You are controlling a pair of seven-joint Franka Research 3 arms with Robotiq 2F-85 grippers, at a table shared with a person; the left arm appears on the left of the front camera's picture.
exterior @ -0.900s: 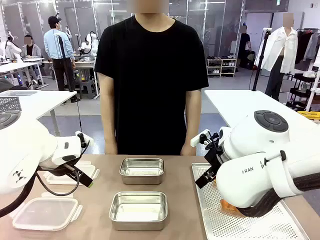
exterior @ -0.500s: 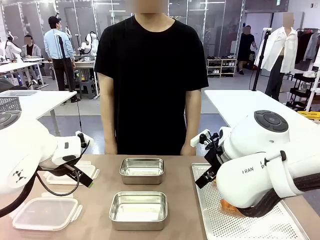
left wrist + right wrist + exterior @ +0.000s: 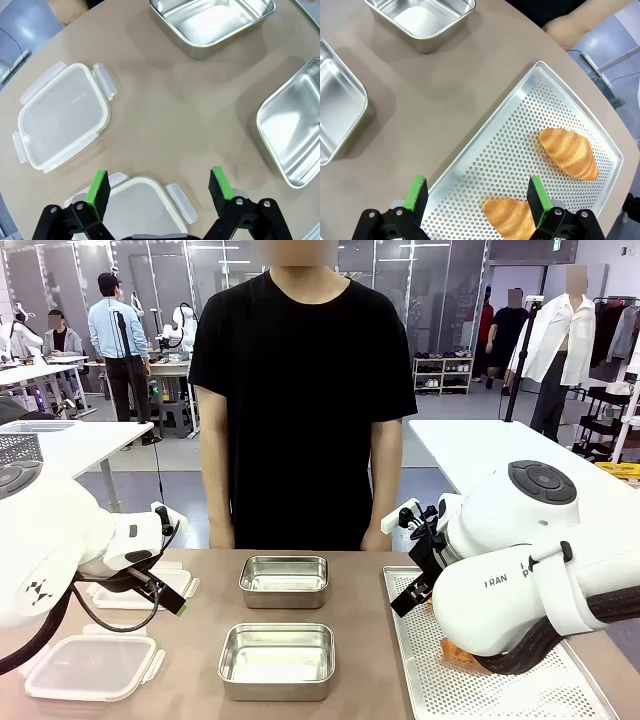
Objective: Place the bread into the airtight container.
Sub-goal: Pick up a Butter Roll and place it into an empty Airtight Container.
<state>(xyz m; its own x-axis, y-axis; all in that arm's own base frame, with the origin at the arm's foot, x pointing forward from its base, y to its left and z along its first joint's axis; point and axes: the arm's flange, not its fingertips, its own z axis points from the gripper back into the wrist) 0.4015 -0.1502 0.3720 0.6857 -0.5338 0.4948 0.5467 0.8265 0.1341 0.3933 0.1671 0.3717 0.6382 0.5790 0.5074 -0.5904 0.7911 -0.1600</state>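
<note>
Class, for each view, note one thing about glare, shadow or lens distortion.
Front view: even ceiling light, soft sheen in both containers. Left wrist view: the table edge bows, wide-angle; bright glare on the steel. Right wrist view: sharp; tray holes crisp, croissant evenly lit.

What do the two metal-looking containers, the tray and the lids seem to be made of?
Containers: likely stainless steel with a brushed finish, judging by the soft mirror-like reflections inside.
Tray: probably aluminium, a matte silver sheet punched with small holes.
Lids: seemingly plastic, with frosted translucent panels, whitish rims and snap tabs.
</note>
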